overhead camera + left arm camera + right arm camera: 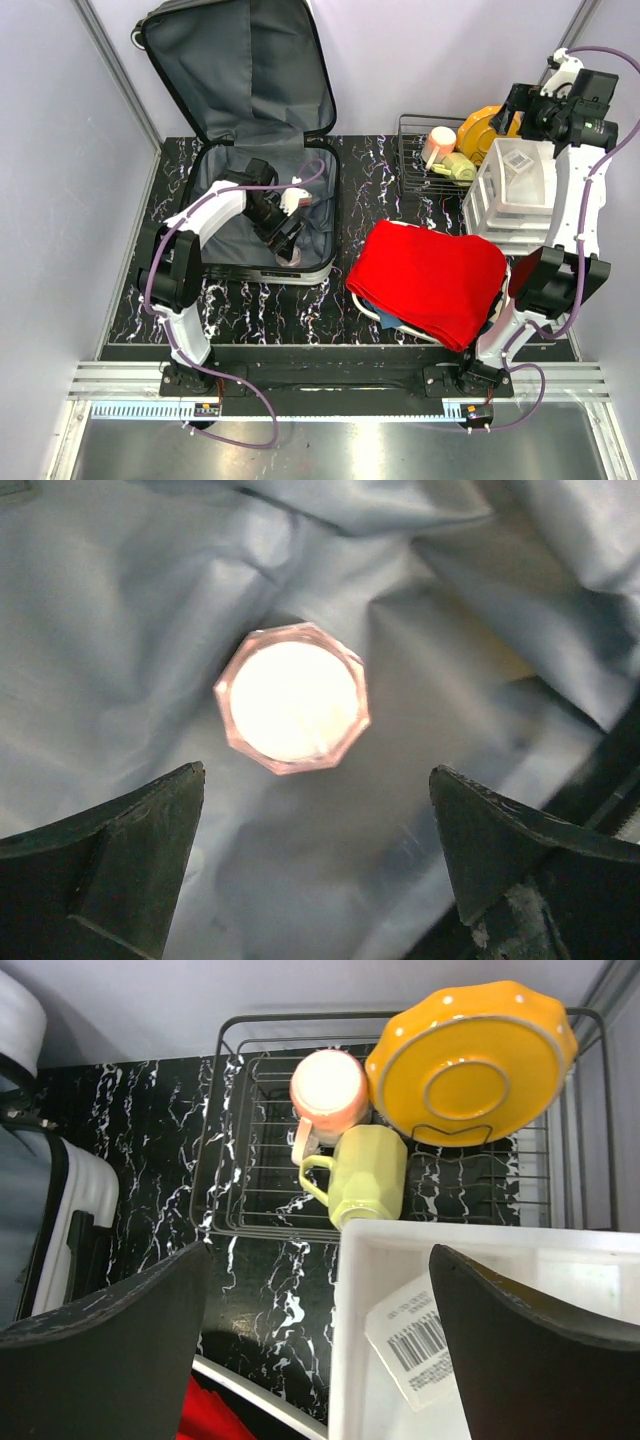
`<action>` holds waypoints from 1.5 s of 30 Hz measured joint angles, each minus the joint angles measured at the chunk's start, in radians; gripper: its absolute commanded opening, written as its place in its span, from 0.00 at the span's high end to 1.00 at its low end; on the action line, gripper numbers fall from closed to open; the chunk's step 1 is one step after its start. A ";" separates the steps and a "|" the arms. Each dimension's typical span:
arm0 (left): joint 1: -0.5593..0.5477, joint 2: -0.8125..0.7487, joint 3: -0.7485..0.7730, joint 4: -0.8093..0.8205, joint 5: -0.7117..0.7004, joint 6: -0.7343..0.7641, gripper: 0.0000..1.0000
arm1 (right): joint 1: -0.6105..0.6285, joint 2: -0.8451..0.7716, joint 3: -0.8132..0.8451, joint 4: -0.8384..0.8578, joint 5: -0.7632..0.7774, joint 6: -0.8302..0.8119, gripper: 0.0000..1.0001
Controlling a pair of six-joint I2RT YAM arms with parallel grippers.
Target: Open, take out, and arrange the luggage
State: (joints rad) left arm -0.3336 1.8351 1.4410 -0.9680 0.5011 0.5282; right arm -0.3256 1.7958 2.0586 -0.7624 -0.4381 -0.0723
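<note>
The luggage (240, 90) lies open at the back left, its lid leaning on the wall and its dark grey lining showing. Its white shell edge shows in the right wrist view (75, 1195). My left gripper (286, 243) reaches down into the base half, open and empty. In the left wrist view, it (317, 780) hangs just above a pink octagonal cup (292, 698) that stands upright on the lining (120, 630). The cup also shows in the top view (291, 259). My right gripper (522, 108) is raised at the back right, open and empty (320, 1260).
A white drawer organiser (515, 185) with a barcode label (412, 1335) sits below the right gripper. A wire dish rack (235, 1160) holds a pink mug (328, 1090), a yellow mug (365, 1175) and an orange plate (470, 1060). A red cloth (430, 275) covers a basin.
</note>
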 measured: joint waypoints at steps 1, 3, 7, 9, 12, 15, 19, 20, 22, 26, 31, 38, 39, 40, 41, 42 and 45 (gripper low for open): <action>-0.002 0.003 -0.007 0.016 -0.018 -0.006 0.01 | 0.007 0.000 0.000 -0.001 -0.002 0.000 0.01; -0.009 0.005 -0.027 0.056 -0.054 -0.018 0.02 | 0.018 -0.002 -0.003 -0.002 -0.013 0.000 0.01; -0.047 0.009 -0.096 0.142 -0.117 -0.042 0.06 | 0.027 -0.015 -0.027 0.002 -0.039 0.005 0.00; -0.065 0.023 -0.120 0.171 -0.147 -0.056 0.10 | 0.027 -0.025 -0.043 0.002 -0.052 0.010 0.00; -0.083 0.053 -0.135 0.227 -0.189 -0.085 0.16 | 0.027 -0.032 -0.051 0.002 -0.058 0.013 0.00; -0.095 0.055 -0.156 0.264 -0.231 -0.120 0.28 | 0.027 -0.039 -0.061 0.007 -0.062 0.014 0.00; -0.101 0.057 -0.166 0.290 -0.269 -0.160 0.47 | 0.027 -0.047 -0.074 0.010 -0.071 0.014 0.00; -0.102 0.057 -0.166 0.290 -0.272 -0.164 0.51 | 0.027 -0.049 -0.077 0.010 -0.072 0.014 0.00; -0.102 0.055 -0.166 0.290 -0.274 -0.171 0.57 | 0.028 -0.054 -0.083 0.010 -0.078 0.014 0.00; -0.095 0.033 -0.159 0.275 -0.277 -0.170 0.58 | 0.031 -0.069 -0.099 0.015 -0.086 0.014 0.00; -0.044 0.013 0.023 0.167 -0.227 -0.175 0.58 | 0.050 -0.089 -0.111 0.018 -0.116 0.001 0.00; 0.059 -0.001 0.320 0.073 -0.010 -0.177 0.58 | 0.192 -0.133 -0.186 0.059 -0.256 -0.116 0.01; 0.060 -0.009 0.339 0.072 0.005 -0.178 0.57 | 0.221 -0.137 -0.199 0.061 -0.265 -0.129 0.01; 0.058 -0.017 0.352 0.071 0.019 -0.180 0.57 | 0.262 -0.138 -0.207 0.064 -0.272 -0.139 0.02; 0.053 -0.028 0.357 0.072 0.031 -0.184 0.57 | 0.304 -0.135 -0.210 0.068 -0.278 -0.145 0.02; 0.047 -0.038 0.357 0.074 0.040 -0.190 0.56 | 0.338 -0.130 -0.210 0.073 -0.282 -0.146 0.02; 0.021 -0.077 0.333 0.111 0.050 -0.212 0.56 | 0.457 -0.095 -0.190 0.104 -0.287 -0.108 0.04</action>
State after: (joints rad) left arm -0.3122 1.7584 1.7737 -0.8570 0.5507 0.3164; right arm 0.1310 1.7012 1.8683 -0.6582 -0.7250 -0.1799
